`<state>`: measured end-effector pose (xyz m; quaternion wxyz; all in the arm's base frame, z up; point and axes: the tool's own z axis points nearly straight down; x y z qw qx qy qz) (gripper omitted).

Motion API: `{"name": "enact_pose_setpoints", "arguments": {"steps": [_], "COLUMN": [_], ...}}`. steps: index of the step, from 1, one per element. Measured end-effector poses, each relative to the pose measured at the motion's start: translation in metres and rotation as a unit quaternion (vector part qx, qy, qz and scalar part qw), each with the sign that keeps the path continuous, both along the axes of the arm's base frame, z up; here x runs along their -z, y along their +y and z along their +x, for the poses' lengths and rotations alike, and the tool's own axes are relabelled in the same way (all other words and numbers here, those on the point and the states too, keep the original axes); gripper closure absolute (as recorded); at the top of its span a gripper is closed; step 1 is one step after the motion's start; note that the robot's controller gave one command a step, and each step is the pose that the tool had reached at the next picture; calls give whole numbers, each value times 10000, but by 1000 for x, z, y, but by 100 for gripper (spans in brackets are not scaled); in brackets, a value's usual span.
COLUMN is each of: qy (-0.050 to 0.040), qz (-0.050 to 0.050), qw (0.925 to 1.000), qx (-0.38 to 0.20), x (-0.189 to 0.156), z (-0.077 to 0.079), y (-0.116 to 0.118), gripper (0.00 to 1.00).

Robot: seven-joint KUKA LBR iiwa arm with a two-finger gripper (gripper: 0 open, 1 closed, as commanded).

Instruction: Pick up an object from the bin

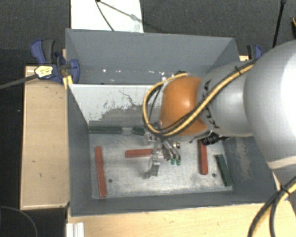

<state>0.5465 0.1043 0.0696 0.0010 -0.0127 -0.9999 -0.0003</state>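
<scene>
My gripper [153,168] hangs low over the middle of the bin floor, below the arm's orange cover. A short red stick [137,153] lies flat just to its left, its right end touching or nearly touching the gripper. The small green spots at the gripper's right side are the tips of its own fittings. Whether anything is in the gripper is hidden by the cover and the gripper's own body.
A long red stick [100,172] lies along the left wall. A dark green stick [106,130] and a short green bit [138,131] lie at the back. At the right lie a red stick [203,158] and a dark green stick [223,170]. The arm covers the bin's right rear.
</scene>
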Motion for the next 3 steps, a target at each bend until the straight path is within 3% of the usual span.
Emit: {"name": "enact_pose_setpoints", "arguments": {"steps": [1, 2, 3], "qy": [-2, -56, -43], "qz": [2, 10, 7], "qw": [10000, 10000, 10000], "qx": [12, 29, 41], "x": [0, -79, -115], "z": [0, 3, 4], "y": [0, 0, 0], "gripper": [100, 100, 100]}}
